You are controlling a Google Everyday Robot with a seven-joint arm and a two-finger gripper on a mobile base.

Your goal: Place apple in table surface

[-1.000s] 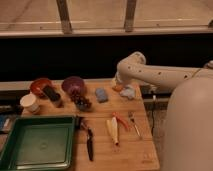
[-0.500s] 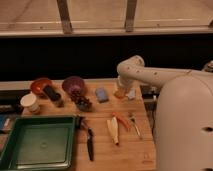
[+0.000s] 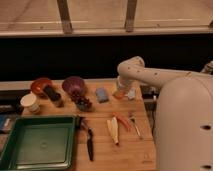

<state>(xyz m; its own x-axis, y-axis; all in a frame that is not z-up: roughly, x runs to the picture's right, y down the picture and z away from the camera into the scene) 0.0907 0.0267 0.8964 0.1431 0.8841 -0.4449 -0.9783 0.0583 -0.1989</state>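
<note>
The apple (image 3: 118,93) is a small yellow-orange fruit at the back right of the table surface (image 3: 105,150), a light tan wooden plank top. My gripper (image 3: 123,91) is at the end of the white arm (image 3: 150,75) and sits right at the apple, low over the wood. I cannot tell whether the apple rests on the table or hangs just above it. The gripper's end is partly hidden behind the apple and the wrist.
A blue sponge (image 3: 102,94) lies left of the apple. Further left are a grape cluster (image 3: 82,103), a purple bowl (image 3: 73,84), an orange bowl (image 3: 40,86), a dark can (image 3: 55,96) and a white cup (image 3: 31,102). A green tray (image 3: 35,142), a knife (image 3: 89,144), a carrot (image 3: 121,121) and a fork (image 3: 135,125) lie in front.
The gripper with the apple has come down and slightly left toward the tabletop. The robot's white body fills more of the right side.
</note>
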